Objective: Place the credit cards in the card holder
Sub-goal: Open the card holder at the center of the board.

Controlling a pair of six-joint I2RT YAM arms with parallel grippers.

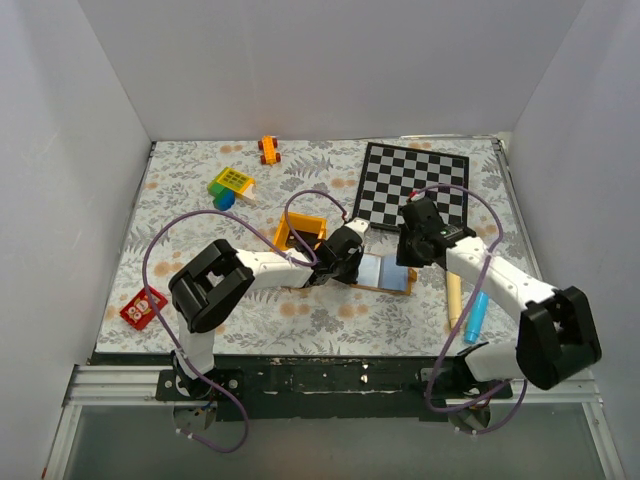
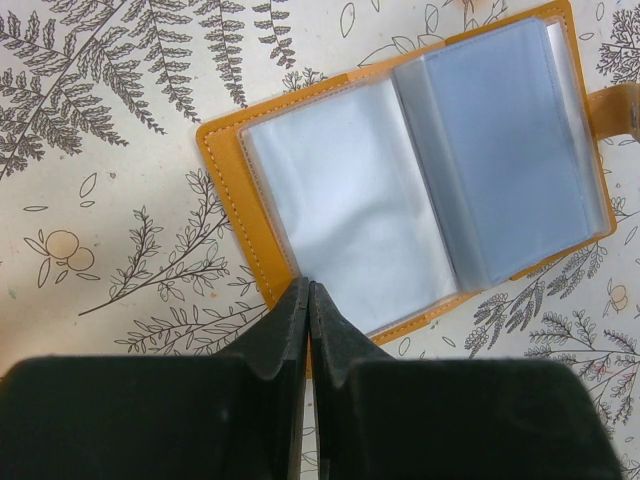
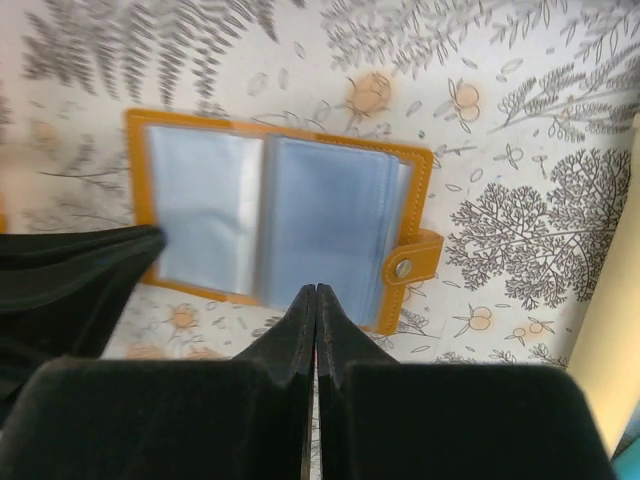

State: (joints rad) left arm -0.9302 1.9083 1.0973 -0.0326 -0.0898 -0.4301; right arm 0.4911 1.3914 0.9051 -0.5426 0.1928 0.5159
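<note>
While both sets of fingers are pinched fully shut on nothing, you can't take a card. That's the first catch. Left fingers (image 2: 296, 308) and right fingers (image 3: 302, 312): tips together, empty.

Risks:
- Shut tips bearing on the holder (image 2: 420, 170) at its edge could skid it across the counter (image 2: 100, 250) or tip a cover up. Nothing else pins it.
- The clear sleeves look springy, so a page may flop over and hide the slot.
- Both wrists crowd one small spot, so any reach could knock one arm into the other.

Position: the holder lies open and flat, sleeves up, mid-counter between the two arms. Left tips sit at its near edge, by the left page's corner. Right tips hover well above the far part of the other page, just beside the snap tab (image 3: 412, 262). Left tips touching or just above, I can't tell.

Cards: not clearly seen. The dark shape (image 1: 305, 237) in the yellow bin (image 1: 281, 236) may be them.
</note>
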